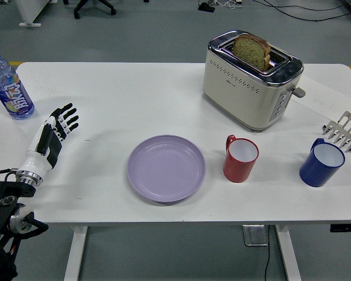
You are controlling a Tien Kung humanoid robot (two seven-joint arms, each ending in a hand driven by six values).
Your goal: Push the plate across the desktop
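Head view: the plate sits alone and the hand is far to the side

Head view shows a white table with many things on it. A purple plate lies flat near the front edge, about in the middle. Nothing touches it.

The left hand is over the left side of the table, well apart from the plate. Its fingers are spread wide and point up toward the far side. It holds nothing. Its black arm comes in from the bottom left corner. The right hand is not in the picture.

A bottle with a blue cap stands at the far left edge, near the hand but not touching it.

A red cup stands just to the right of the plate. A blue cup stands farther right. A metal rack lies at the right edge, just behind the blue cup.

A cream toaster stands at the back, with a slice of bread sticking up out of it. A sheet of paper lies to the right of the toaster.
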